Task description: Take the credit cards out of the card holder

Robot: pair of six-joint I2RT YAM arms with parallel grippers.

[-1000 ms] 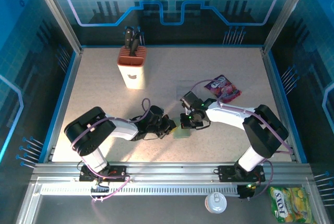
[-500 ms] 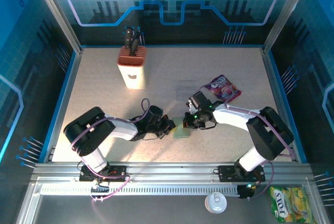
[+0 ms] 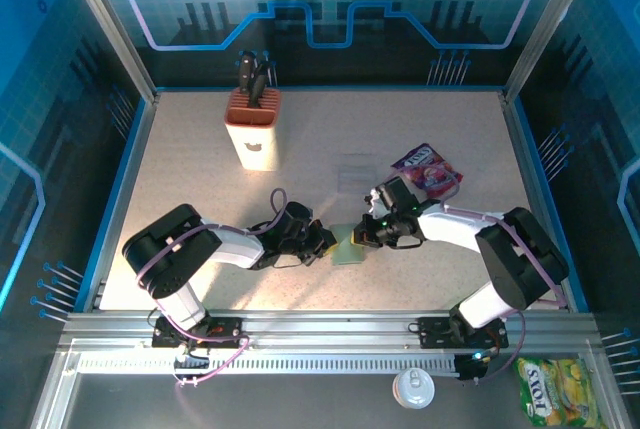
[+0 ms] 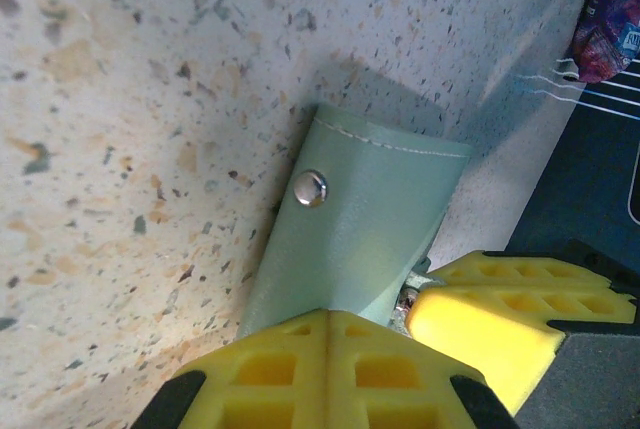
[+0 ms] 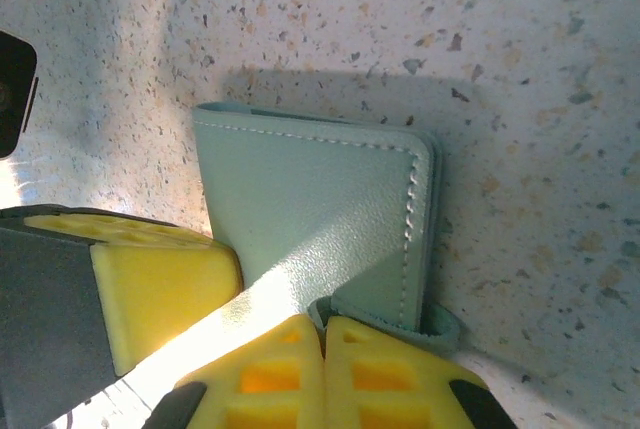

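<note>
Left gripper (image 4: 328,349): clamped on card holder (image 4: 370,219) edge.
Right gripper (image 5: 322,339): pinching the opposite flap.
Risk: thin edge slips free under opposing pulls.

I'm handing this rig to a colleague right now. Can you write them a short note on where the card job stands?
Left pincer: shut on one edge of the card holder, below its snap stud.
Right pincer: shut, apparently pinching the card holder from the other side.
Card holder: folded, down on the table between the two arms.
Done: both arms have hold of the card holder.
Left: open it and draw out the credit cards; none is out yet.
</note>
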